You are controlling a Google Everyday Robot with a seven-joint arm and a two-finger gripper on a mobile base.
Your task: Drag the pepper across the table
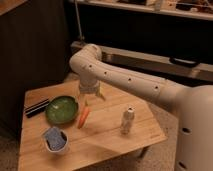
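At the near left corner of the low light-wood plank table (100, 145), a white cup holding something blue (56, 140) stands close to the front edge. To its right, bare wood runs along the front edge to the near right corner. Farther back, the slender orange-red pepper (83, 118) lies on the boards just right of the round green bowl (61, 109), its length running near to far. A strip of bare planks separates the pepper from the white bottle-shaped shaker (127, 120), which stands upright nearer the right edge. A flat black object (37, 107) sits at the left edge beside the bowl. The gripper (90, 98) hangs well above the pepper's far end, its fingers spread apart and holding nothing. The white perforated arm (125, 80) reaches in over the table's far edge from the right.
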